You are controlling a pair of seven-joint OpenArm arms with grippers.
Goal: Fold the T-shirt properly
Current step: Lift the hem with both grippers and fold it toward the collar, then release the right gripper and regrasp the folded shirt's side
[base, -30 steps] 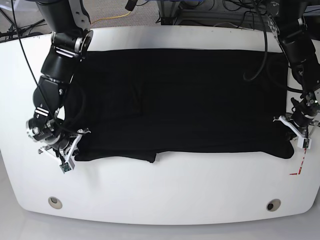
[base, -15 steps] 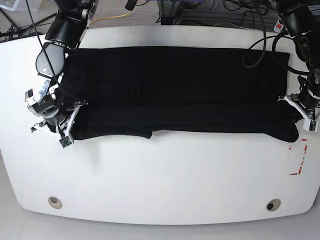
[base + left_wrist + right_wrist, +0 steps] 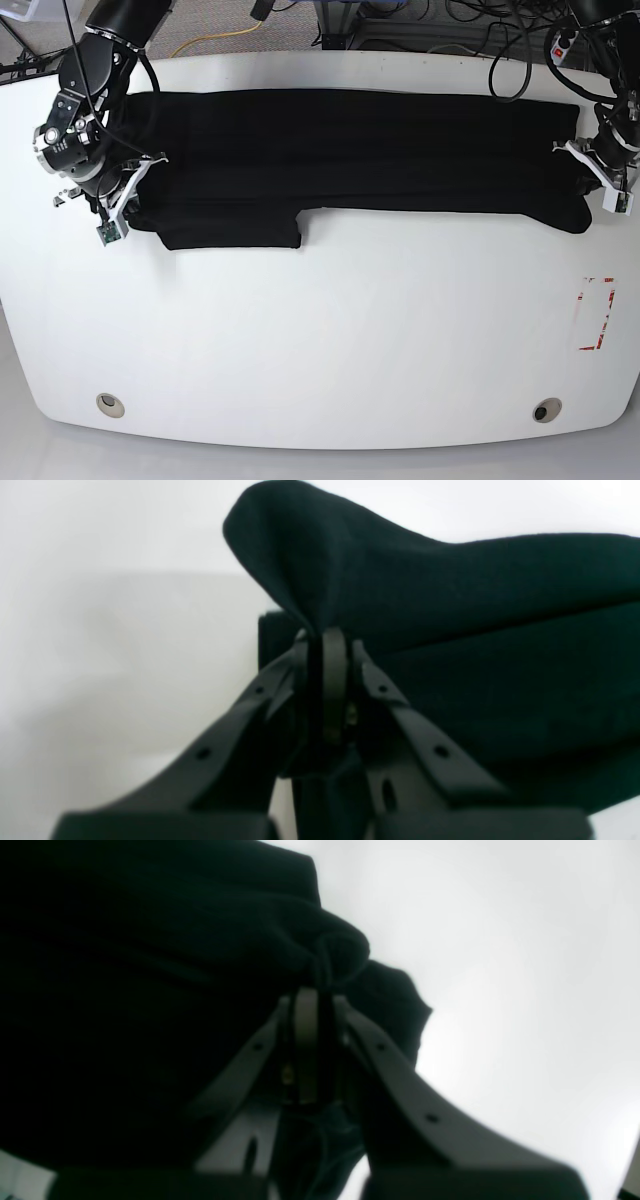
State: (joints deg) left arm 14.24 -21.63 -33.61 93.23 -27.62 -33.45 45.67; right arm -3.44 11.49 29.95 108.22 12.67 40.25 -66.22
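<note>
Currently the near half of the white worktop is bare of cloth. Beyond it, the T-shirt is laid as a long, plain black band across the far half, one flap hanging lower at the base view's left. Its ends are pinched: left hand and right hand are each clamped on fabric.

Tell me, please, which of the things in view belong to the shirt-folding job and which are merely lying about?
Part of the job:
- T-shirt, black, spread along the far side of the table
- left gripper, shut on the T-shirt
- right gripper, shut on the T-shirt

Just lying about:
- red tape marks on the white table
- cables beyond the table's far edge
</note>
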